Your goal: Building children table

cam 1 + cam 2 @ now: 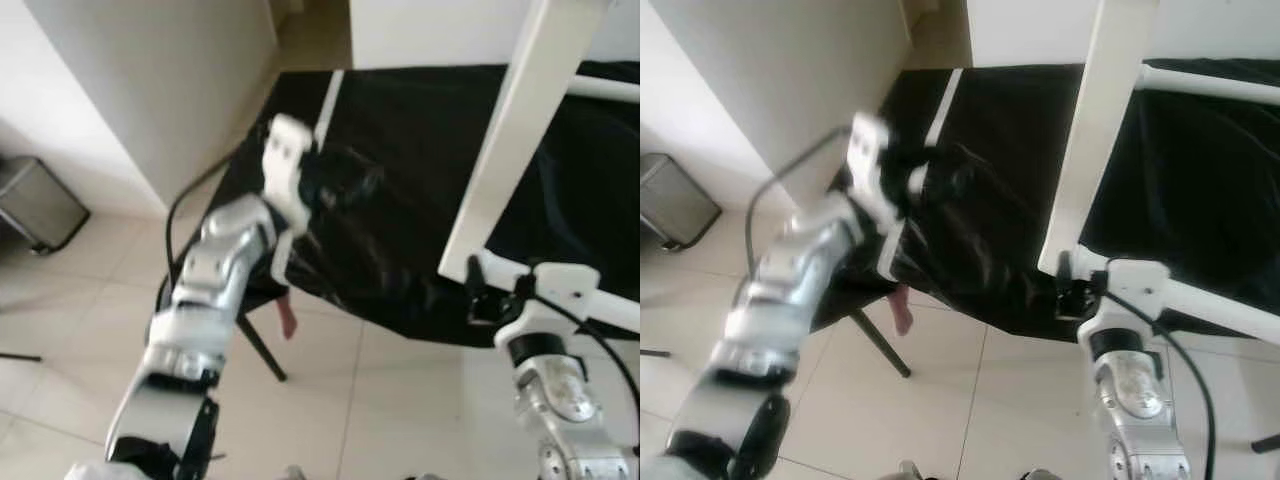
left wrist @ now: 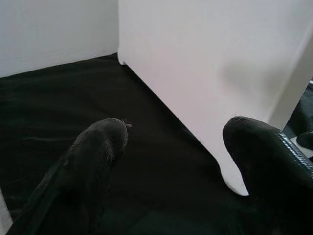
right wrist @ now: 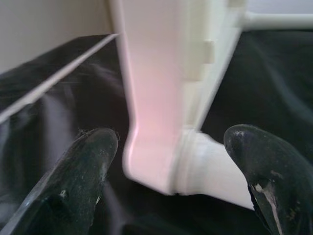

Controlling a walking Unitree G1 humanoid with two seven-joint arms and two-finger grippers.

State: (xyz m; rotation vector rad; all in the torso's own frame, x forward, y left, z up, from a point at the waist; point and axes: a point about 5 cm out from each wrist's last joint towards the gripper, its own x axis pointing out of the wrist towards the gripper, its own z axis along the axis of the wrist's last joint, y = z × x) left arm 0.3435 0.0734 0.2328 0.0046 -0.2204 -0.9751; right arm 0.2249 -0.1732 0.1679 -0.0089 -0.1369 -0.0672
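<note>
Nearest us, our right gripper (image 3: 166, 161) was moving with its jaws apart on either side of the lower corner of the white table panel (image 1: 520, 130), where a round white rail (image 3: 215, 171) joins it; the jaws were not yet touching either part. That panel stood upright on the black-draped surface (image 1: 400, 250), near its front edge. Farther left, our left gripper (image 2: 176, 161) reached over the cloth, jaws likewise spread and holding nothing, pointing at the panel's broad face. Beyond, a second white rail (image 1: 1210, 85) ran off the panel. We judged the build partway: panel and rails joined, the tabletop and remaining legs still to come.
</note>
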